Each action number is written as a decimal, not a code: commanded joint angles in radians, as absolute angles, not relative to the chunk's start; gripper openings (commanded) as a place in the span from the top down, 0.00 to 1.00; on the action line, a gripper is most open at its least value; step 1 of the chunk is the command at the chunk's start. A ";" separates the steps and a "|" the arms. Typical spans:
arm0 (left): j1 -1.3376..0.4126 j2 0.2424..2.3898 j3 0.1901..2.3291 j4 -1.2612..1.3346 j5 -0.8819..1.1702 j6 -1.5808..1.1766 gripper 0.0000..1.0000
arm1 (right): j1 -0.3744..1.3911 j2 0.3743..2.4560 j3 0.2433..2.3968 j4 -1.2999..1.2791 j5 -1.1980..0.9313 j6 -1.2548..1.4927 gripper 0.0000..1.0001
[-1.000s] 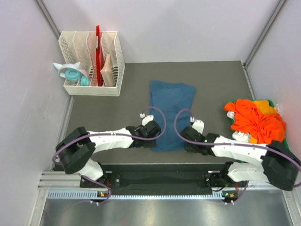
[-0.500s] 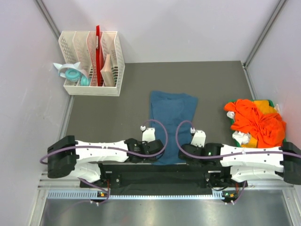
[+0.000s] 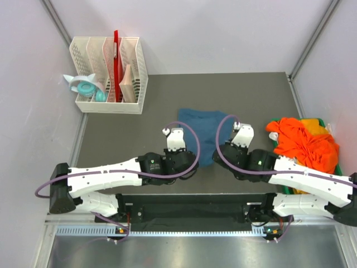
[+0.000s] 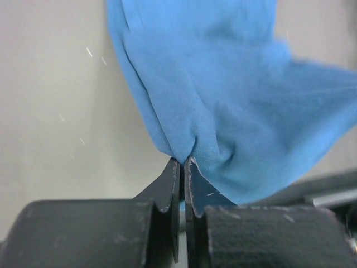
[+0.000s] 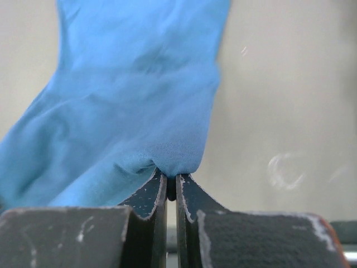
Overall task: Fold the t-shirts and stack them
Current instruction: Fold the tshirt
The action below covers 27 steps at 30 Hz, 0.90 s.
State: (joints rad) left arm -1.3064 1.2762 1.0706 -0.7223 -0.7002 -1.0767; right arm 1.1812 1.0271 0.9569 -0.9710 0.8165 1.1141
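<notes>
The teal-blue t-shirt (image 3: 204, 131) lies mid-table, its near end lifted off the mat. My left gripper (image 3: 179, 134) is shut on the shirt's near-left corner, and a bunch of blue cloth (image 4: 223, 100) rises from its closed fingertips (image 4: 182, 160). On the near-right corner my right gripper (image 3: 241, 134) is shut the same way, pinching a fold of blue fabric (image 5: 134, 100) at its tips (image 5: 171, 176). Both arms hover over the shirt's near half and hide it. A crumpled heap of orange t-shirts (image 3: 304, 142) with some yellow lies at the right edge.
A green bin (image 3: 320, 119) peeks out under the orange heap. A white slotted rack (image 3: 109, 75) stands at the back left, with teal cat-ear headphones in its front left. The dark mat (image 3: 128, 134) ends at white walls on three sides.
Both grippers have risen, lifting the shirt's near hem. The visible blue area has shortened.
</notes>
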 commanded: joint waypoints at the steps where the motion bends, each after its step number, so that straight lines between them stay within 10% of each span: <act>1: -1.241 1.290 1.135 -0.681 -0.838 -0.944 1.00 | 1.036 1.068 1.006 -0.810 0.848 0.892 1.00; 27: -0.735 1.903 1.577 -0.414 -0.551 -0.565 1.00 | 0.505 1.635 1.299 -0.374 0.640 0.511 1.00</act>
